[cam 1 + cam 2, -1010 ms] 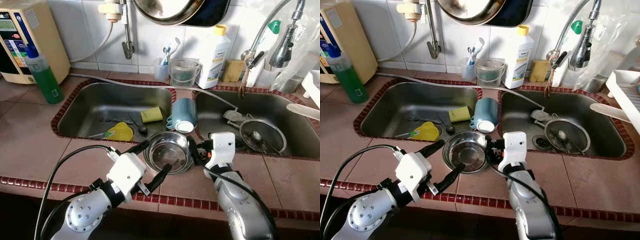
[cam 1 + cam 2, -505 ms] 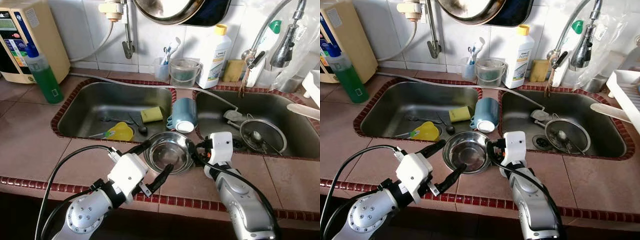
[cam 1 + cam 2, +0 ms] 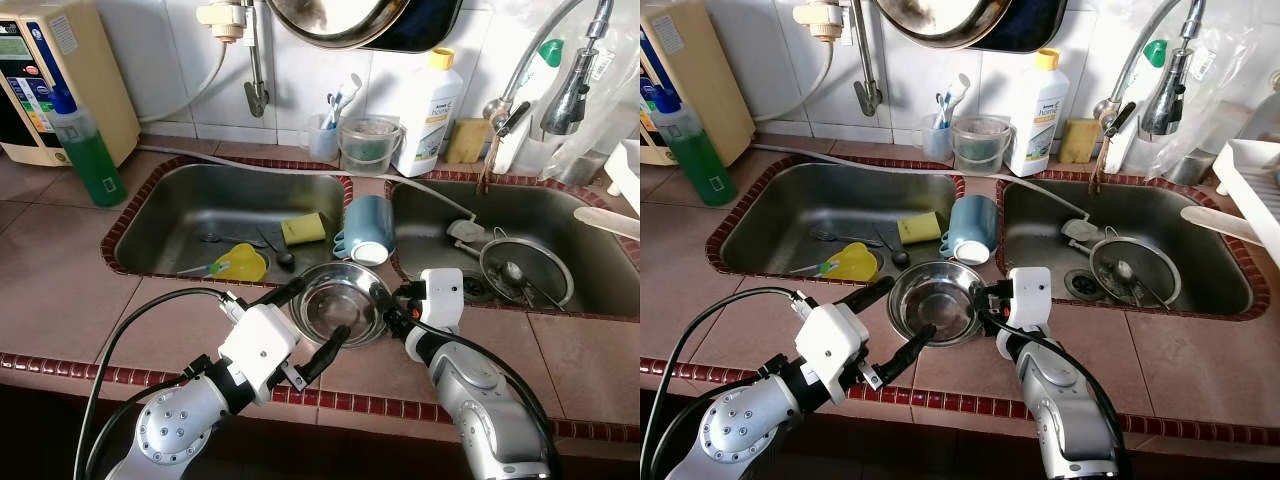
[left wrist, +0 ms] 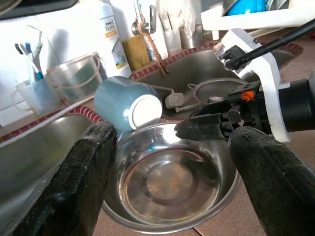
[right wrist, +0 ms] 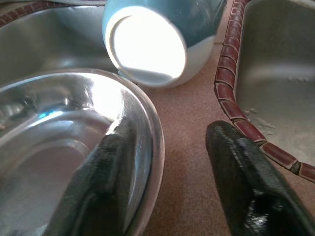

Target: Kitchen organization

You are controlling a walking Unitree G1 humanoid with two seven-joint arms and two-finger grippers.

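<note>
- You've got 1 steel bowl (image 3: pixel 338 303) upright on the tiled counter (image 3: pixel 60 290), on the front strip betw. the 2 sinks.
- Right gripper (image 5: pixel 162 172) is at the bowl's right rim, fingers spread w/ the rim betw. them: 1 finger (image 5: pixel 106 172) inside the bowl, 1 on the counter side. Not pinched on the rim yet; can't tell if either pad touches.
- Left gripper (image 3: pixel 305 325) sits at the bowl's left/front side, its 2 fingers wide apart, 1 by the far-left rim, 1 by the near rim. Holds nothing.
- 1 blue mug (image 3: pixel 365 228) lies on its side on the divider just behind the bowl, white base facing you, close to the bowl's far rim.
- Left sink (image 3: pixel 190 200): 1 yellow sponge (image 3: pixel 302 229), 1 yellow scoop-like utensil (image 3: pixel 238 263), a couple of dark cutlery pcs, too small to count for sure.
- Right sink (image 3: pixel 590 270): 1 round wire strainer (image 3: pixel 525 268) w/ 1 spoon in it, near the drain.
- Back ledge: 1 white bottle w/ yellow cap (image 3: pixel 427 100), 1 clear jug (image 3: pixel 364 145), 1 small cup w/ toothbrushes (image 3: pixel 322 135), 1 tan sponge (image 3: pixel 465 140).
- Left side: 1 green soap bottle (image 3: pixel 90 150) beside 1 beige water dispenser (image 3: pixel 60 75).
- 2 taps: 1 on the wall over the left sink (image 3: pixel 255 60), 1 spray faucet (image 3: pixel 570 85) over the right sink.
- 1 big pan (image 3: pixel 350 20) hangs up top.
</note>
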